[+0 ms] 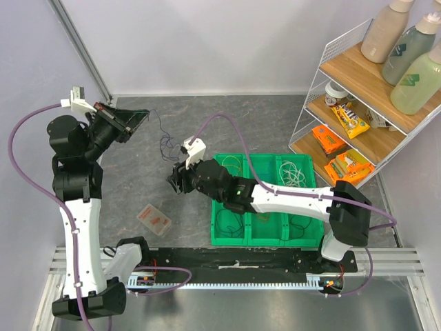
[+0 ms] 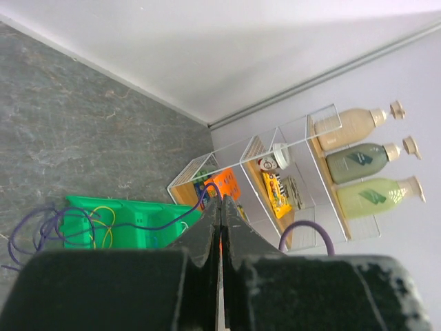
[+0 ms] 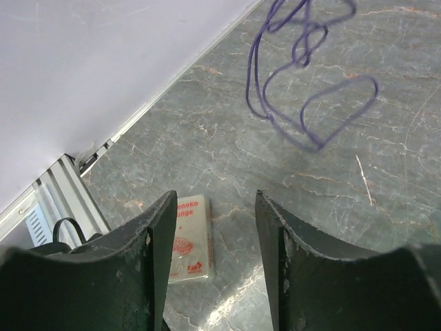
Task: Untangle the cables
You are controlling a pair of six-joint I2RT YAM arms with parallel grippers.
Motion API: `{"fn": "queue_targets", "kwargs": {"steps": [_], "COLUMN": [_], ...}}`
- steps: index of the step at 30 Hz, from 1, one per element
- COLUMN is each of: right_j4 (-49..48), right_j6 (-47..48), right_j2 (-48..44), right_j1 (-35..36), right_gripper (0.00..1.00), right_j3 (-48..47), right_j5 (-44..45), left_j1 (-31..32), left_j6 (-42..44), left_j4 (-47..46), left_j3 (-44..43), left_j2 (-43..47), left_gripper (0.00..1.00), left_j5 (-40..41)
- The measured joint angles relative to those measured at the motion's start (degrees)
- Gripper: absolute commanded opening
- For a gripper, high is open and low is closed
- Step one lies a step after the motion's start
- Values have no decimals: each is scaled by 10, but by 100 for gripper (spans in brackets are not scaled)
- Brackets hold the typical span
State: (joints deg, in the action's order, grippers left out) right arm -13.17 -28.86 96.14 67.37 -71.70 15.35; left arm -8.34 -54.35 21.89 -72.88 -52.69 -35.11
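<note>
A thin purple cable (image 1: 165, 143) hangs in loops over the grey table. My left gripper (image 1: 140, 118) is raised at the far left and shut on one end of it. In the left wrist view the cable runs from the shut fingertips of the left gripper (image 2: 221, 200) down to a tangle (image 2: 49, 227). My right gripper (image 1: 174, 182) is open and empty, well above the table, just below the loops. In the right wrist view the loops (image 3: 249, 83) hang ahead of the right gripper (image 3: 215, 200). A yellow cable (image 1: 232, 165) and a white cable (image 1: 295, 174) lie in the green bin (image 1: 265, 241).
A flat packet (image 1: 154, 219) lies on the table left of the bin; it shows between the right jaws (image 3: 191, 238). A wire shelf rack (image 1: 313, 96) with snacks and bottles stands at the back right. Walls close the back and left.
</note>
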Motion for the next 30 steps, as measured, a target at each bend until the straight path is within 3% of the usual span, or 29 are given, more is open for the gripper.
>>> {"fn": "queue_targets", "kwargs": {"steps": [10, 20, 30], "right_j4": [-8, -45, -61], "right_j6": [2, -38, -78], "right_j2": [17, 59, 97], "right_j1": [14, 11, -2], "right_gripper": [43, 45, 45], "right_j3": [-28, -51, -54], "right_j5": [55, 4, -26], "left_j1": [0, 0, 0], "left_j6": [-59, -90, -105], "left_j4": [111, 203, 239], "left_j3": [-39, -90, -100], "left_j2": [-5, -18, -24], "left_gripper": [2, 2, 2], "left_j5": [63, 122, 128]}}
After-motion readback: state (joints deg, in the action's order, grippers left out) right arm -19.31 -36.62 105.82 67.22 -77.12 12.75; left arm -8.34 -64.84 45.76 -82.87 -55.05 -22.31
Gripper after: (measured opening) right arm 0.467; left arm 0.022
